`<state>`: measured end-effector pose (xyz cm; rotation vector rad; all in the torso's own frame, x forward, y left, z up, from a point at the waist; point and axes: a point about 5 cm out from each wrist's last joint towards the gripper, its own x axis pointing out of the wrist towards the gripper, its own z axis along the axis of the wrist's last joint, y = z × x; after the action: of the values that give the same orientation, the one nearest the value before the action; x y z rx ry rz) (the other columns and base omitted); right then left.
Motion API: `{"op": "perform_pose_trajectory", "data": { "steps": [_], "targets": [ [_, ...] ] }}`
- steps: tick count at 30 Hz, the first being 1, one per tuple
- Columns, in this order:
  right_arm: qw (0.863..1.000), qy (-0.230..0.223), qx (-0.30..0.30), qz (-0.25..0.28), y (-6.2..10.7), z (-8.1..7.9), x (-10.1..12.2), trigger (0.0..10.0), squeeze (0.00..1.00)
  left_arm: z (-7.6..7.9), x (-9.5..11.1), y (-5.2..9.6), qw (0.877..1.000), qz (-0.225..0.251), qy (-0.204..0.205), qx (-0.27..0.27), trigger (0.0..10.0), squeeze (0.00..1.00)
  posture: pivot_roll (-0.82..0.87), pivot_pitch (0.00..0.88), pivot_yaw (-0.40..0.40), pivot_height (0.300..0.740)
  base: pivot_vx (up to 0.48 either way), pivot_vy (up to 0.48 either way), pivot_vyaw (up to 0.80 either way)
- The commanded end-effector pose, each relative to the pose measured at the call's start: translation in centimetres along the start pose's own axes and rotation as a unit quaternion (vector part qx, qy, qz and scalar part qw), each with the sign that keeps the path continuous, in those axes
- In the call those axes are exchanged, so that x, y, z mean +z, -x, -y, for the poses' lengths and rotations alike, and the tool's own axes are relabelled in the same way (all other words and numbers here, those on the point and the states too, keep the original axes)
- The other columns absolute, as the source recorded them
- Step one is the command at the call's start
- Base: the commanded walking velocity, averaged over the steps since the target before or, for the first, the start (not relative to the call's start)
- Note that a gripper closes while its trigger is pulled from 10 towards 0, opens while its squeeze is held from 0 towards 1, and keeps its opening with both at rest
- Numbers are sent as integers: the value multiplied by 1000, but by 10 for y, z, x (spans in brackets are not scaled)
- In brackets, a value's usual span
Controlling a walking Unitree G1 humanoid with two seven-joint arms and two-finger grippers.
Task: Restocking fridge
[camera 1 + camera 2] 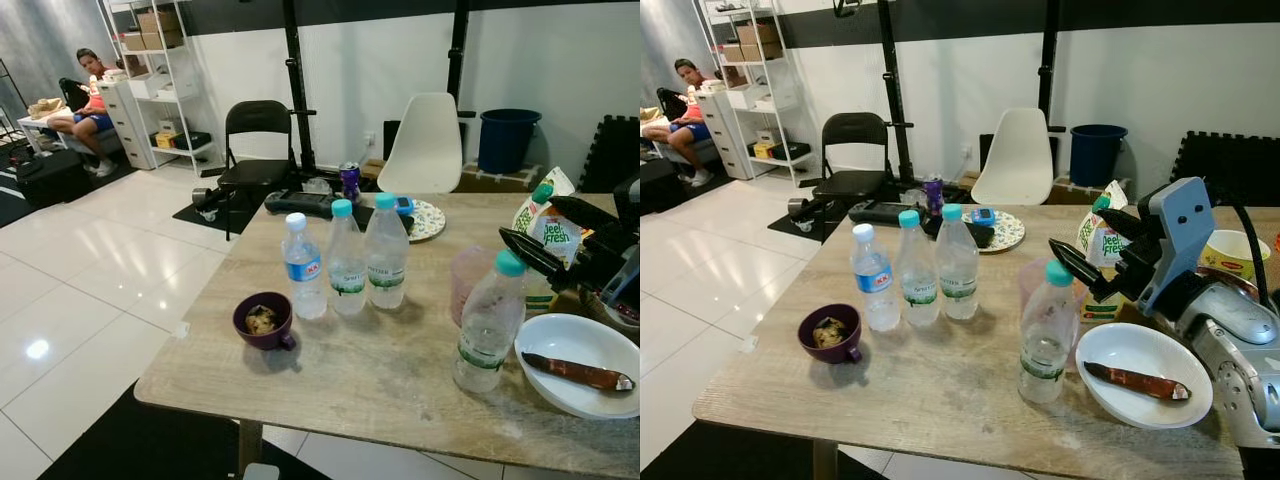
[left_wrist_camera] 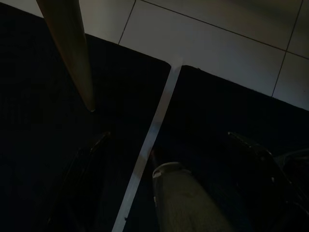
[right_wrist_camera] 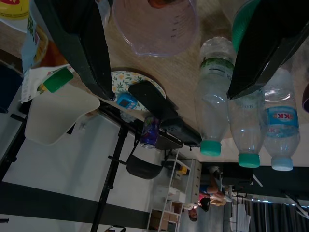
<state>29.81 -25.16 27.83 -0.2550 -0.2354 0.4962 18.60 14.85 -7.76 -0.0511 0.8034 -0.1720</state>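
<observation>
Three water bottles stand in a row mid-table: one with a white cap (image 1: 873, 280) and two with teal caps (image 1: 917, 270) (image 1: 957, 265). A fourth, teal-capped bottle (image 1: 1047, 335) stands alone nearer the front right. My right gripper (image 1: 1080, 232) is open, hovering just above and to the right of that bottle's cap, with nothing between its fingers. In the right wrist view the cap (image 3: 244, 21) sits partly behind one finger (image 3: 270, 48). My left gripper (image 2: 169, 159) hangs idle over a dark mat, its fingers apart.
A purple cup (image 1: 830, 335) stands front left. A white bowl (image 1: 1140, 350) holds a sausage, with a pink jug (image 1: 1030, 280) behind the lone bottle. A green-white packet (image 1: 1100, 245), patterned plate (image 1: 1008, 232) and can (image 1: 933, 195) lie farther back. Chairs (image 1: 1020, 160) stand beyond the table; a person (image 1: 680, 110) sits far left.
</observation>
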Motion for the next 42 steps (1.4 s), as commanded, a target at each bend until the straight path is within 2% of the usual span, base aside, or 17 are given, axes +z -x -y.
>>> {"op": "perform_pose_trajectory", "data": {
  "steps": [1, 4, 5, 6, 7, 12, 13, 14, 17, 25, 30, 34, 42],
  "targets": [
    [998, -17, 4, -58, 5, -2, -22, 10000, 0, -7, -3, 2, 1000, -8, -8, 7, 10000, 0, -53, 62, 83, 740, 0, 0, 0],
    [998, -17, 4, -58, 5, -1, -22, 10000, 0, -7, -3, 2, 1000, -8, -8, 7, 10000, 0, -53, 62, 83, 740, 0, 0, 0],
    [998, -47, -3, -33, 4, 1, -16, 10000, 0, -6, -4, 2, 1000, -10, -8, 6, 10000, 0, -57, 64, 84, 740, 0, 0, 0],
    [997, -76, -5, -7, 4, 4, -9, 10000, 667, -6, -5, 2, 1000, -11, -8, 6, 10000, 0, -57, 64, 84, 740, 0, 0, 0],
    [995, -101, -1, 11, 4, 5, -4, 10000, 1000, -6, -5, 2, 1000, -12, -7, 5, 10000, 0, -56, 63, 83, 740, 0, 0, 0],
    [991, -127, 22, 20, 5, 2, 1, 10000, 1000, -6, -6, 2, 1000, -14, -7, 5, 10000, 0, -55, 63, 83, 740, 0, 0, 0],
    [989, -138, 41, 22, 4, -2, 3, 10000, 133, -6, -6, 2, 1000, -14, -6, 5, 10000, 0, -56, 63, 84, 740, 0, 0, 0],
    [988, -144, 57, 24, 3, -6, 4, 10000, 0, -6, -6, 2, 1000, -14, -6, 6, 10000, 0, -56, 63, 84, 740, 0, 0, 0],
    [986, -145, 81, 24, 1, -15, 6, 10000, 0, -7, -6, 2, 1000, -14, -6, 7, 10000, 0, -55, 64, 83, 740, 0, 0, 0],
    [986, -133, 101, 20, -2, -23, 8, 10000, 0, -7, -6, 2, 1000, -14, -6, 7, 10000, 0, -50, 65, 82, 740, 0, 0, 0],
    [988, -97, 123, -16, -3, -34, 4, 10000, 0, -8, -7, 3, 1000, -16, -6, 7, 10000, 0, -51, 66, 83, 740, 0, 0, 0],
    [990, -64, 108, -63, -7, -39, -12, 10000, 0, -8, -7, 3, 1000, -16, -8, 6, 10000, 0, -53, 66, 87, 740, 0, 0, 0],
    [989, -81, 105, -64, -16, -51, -17, 10000, 0, -8, -5, 2, 1000, -15, -7, 7, 10000, 0, -48, 65, 84, 740, 0, 0, 0]
  ]
}}
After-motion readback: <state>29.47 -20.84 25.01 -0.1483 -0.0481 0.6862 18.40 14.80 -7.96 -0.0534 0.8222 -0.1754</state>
